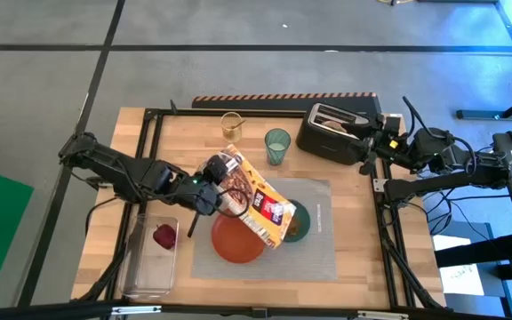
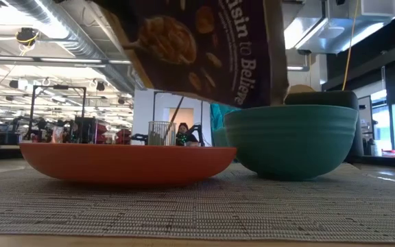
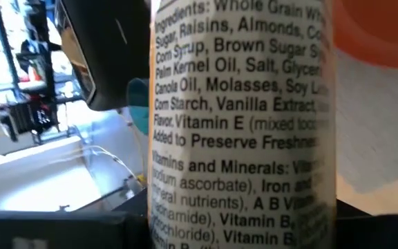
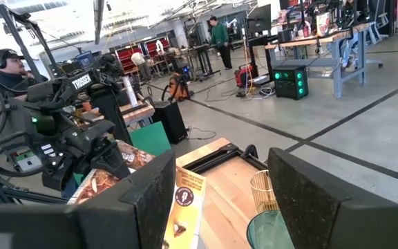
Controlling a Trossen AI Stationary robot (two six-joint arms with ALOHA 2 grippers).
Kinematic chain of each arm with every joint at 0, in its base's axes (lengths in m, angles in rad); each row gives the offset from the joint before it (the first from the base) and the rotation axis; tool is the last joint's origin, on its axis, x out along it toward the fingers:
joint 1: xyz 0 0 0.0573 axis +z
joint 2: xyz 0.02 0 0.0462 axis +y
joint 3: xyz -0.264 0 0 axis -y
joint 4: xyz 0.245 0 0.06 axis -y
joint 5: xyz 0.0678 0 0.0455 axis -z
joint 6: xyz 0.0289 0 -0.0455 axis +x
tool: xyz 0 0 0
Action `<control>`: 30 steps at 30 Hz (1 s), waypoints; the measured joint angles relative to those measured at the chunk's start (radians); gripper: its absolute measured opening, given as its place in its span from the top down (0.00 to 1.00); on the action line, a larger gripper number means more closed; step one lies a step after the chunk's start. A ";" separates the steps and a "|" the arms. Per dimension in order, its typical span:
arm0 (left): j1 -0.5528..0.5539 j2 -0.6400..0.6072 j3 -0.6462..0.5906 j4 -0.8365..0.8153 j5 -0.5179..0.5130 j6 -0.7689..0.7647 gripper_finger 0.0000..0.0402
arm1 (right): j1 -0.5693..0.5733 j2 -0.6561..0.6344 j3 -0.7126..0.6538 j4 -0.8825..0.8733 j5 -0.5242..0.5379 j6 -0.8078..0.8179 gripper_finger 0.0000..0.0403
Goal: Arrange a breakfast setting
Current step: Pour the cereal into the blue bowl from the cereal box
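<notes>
My left gripper [image 1: 208, 199] is shut on a purple cereal box [image 1: 254, 201], held tilted above the orange plate [image 1: 235, 242] and the teal bowl [image 1: 299, 222]. Both stand on the grey placemat [image 1: 323, 249]. In the low view the box [image 2: 204, 48] hangs over the plate [image 2: 125, 163] and the bowl [image 2: 290, 140]. The green cup [image 1: 277, 146] stands on the wood behind the mat. A dark red fruit [image 1: 164, 236] lies in a clear tray. My right gripper [image 4: 220, 207] waits open by the toaster's right end, with nothing between its fingers. My left gripper holds the cereal box by its long narrow side, the printed ingredients panel [image 3: 240, 138] facing the wrist. It comes at the box from the table's left, slanting downward. The fingertips are hidden by the box. The box is lifted clear, tilted, its lower end [image 1: 278, 233] over the bowl.
A black toaster [image 1: 332, 132] stands at the far right of the table. A clear glass [image 1: 231, 124] stands left of the cup. The clear tray [image 1: 152, 258] sits at the near left. A black frame [image 1: 149, 120] runs around the table top.
</notes>
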 joint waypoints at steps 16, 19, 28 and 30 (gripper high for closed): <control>0.017 -0.072 0.000 -0.035 0.120 -0.337 0.64 | 0.000 0.000 0.000 0.000 -0.008 0.000 0.45; 0.017 -0.114 0.000 -0.035 0.116 -0.401 0.64 | 0.000 0.000 0.000 0.000 -0.008 0.000 0.45; 0.017 -0.241 -0.011 -0.036 0.120 -0.583 0.64 | 0.000 0.000 0.000 0.000 -0.008 -0.003 0.45; 0.017 -0.293 -0.057 -0.015 0.135 -0.630 0.64 | 0.000 0.000 0.000 0.000 -0.008 -0.009 0.45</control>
